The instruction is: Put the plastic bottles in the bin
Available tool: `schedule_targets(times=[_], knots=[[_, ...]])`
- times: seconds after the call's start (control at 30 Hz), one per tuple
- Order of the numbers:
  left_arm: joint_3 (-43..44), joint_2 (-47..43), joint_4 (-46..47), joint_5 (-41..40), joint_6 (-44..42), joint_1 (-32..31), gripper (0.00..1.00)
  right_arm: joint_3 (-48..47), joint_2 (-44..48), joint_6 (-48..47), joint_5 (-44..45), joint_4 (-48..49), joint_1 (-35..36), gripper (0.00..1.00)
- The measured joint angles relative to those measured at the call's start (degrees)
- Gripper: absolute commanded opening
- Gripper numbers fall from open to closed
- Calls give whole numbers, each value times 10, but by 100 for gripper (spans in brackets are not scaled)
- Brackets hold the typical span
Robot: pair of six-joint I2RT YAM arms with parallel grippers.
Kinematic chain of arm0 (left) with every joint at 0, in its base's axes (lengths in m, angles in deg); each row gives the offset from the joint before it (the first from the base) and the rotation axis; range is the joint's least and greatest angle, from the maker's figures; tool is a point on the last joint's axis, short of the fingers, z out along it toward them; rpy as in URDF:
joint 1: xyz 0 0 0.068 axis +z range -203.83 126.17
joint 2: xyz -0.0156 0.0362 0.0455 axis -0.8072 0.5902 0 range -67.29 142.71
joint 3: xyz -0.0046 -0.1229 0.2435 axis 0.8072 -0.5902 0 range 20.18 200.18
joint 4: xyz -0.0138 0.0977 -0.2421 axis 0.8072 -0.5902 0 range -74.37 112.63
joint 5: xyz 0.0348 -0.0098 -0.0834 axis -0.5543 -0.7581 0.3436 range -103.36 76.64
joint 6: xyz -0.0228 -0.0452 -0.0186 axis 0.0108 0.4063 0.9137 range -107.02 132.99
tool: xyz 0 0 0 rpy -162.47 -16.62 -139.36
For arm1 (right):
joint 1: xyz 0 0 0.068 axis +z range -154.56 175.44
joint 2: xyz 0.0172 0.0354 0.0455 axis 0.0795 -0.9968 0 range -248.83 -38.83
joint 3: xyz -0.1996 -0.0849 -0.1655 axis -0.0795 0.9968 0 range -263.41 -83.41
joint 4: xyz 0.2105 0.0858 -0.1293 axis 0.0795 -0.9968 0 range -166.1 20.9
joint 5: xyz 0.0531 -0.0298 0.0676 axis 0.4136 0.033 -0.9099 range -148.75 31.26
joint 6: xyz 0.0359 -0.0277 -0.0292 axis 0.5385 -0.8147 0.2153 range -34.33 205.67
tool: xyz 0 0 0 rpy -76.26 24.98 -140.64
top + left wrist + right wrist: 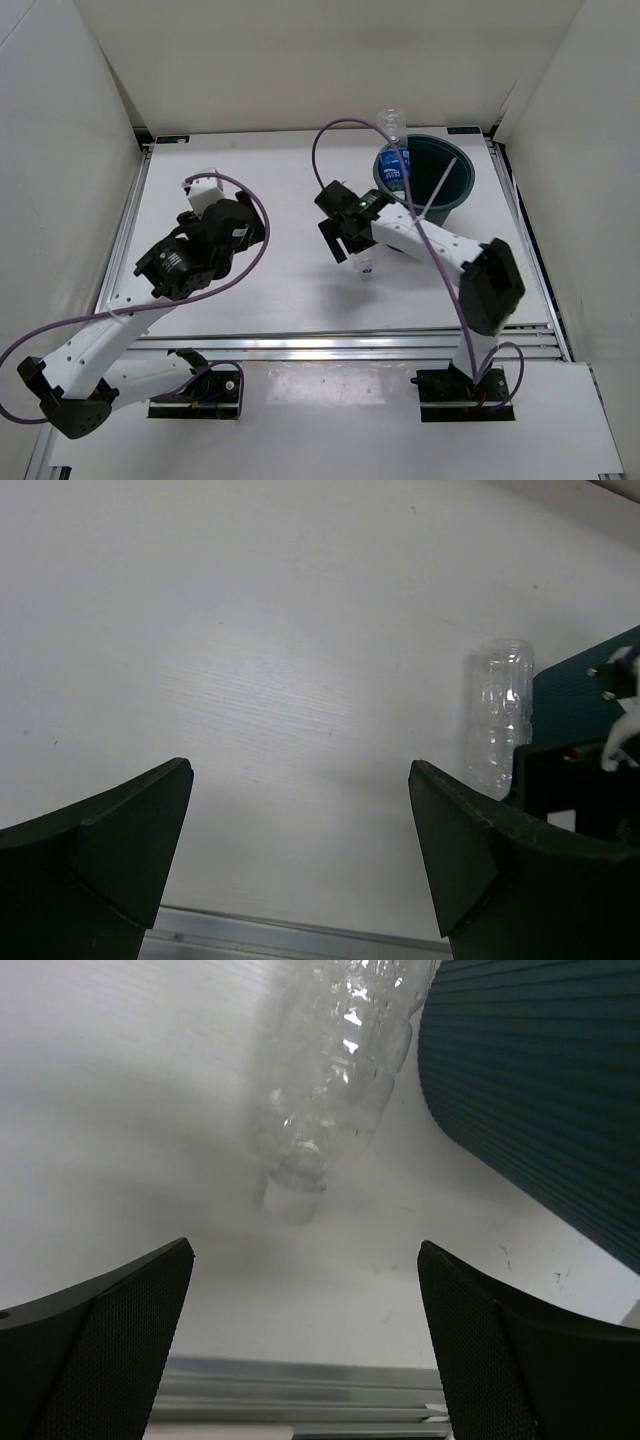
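Observation:
The dark teal bin (440,195) stands at the back right of the table. A bottle with a blue label (395,168) leans inside it at the left rim, its clear end poking above. A clear bottle (335,1070) lies on the table beside the bin (540,1080), its white cap toward my right gripper (305,1248). That gripper is open and empty, short of the cap. In the top view, only the cap end (367,266) shows below the right gripper (338,240). My left gripper (300,770) is open and empty, left of the clear bottle (497,720).
White walls close in the table on the left, back and right. Aluminium rails (350,345) run along the table's edges. A purple cable (335,135) loops above the right arm, and another trails from the left arm (262,235).

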State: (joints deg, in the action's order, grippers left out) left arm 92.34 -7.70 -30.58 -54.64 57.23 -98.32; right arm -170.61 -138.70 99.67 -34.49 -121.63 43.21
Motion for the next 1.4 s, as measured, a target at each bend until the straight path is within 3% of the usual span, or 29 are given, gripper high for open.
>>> schedule_targets(times=[0.23,0.43,0.53,0.77,0.83,0.87,0.97,1.0,1.13,1.4], knots=[[-22,-42,-60,-2,50,0,100,-49,-140,28,83,-7,5,100],[-24,-54,-116,-2,79,0,100,-157,-226,66,134,-43,0,100],[-23,-58,-143,-2,86,0,100,-200,-266,80,144,-46,-12,100],[-20,-70,-177,-5,95,0,100,-203,-304,96,124,-67,-56,100],[-20,-72,-184,-8,101,0,100,-203,-306,96,110,-71,-69,93],[-20,-73,-187,-10,103,0,100,-202,-307,96,95,-71,-77,82],[-18,-73,-193,-12,109,0,100,-203,-309,92,59,-71,-87,65],[-16,-72,-195,-13,111,0,100,-203,-311,89,50,-71,-87,53],[-10,-72,-199,-19,118,0,100,-211,-311,81,26,-76,-87,31],[-11,-74,-198,-45,118,0,100,-216,-295,102,-49,-118,-49,20]])
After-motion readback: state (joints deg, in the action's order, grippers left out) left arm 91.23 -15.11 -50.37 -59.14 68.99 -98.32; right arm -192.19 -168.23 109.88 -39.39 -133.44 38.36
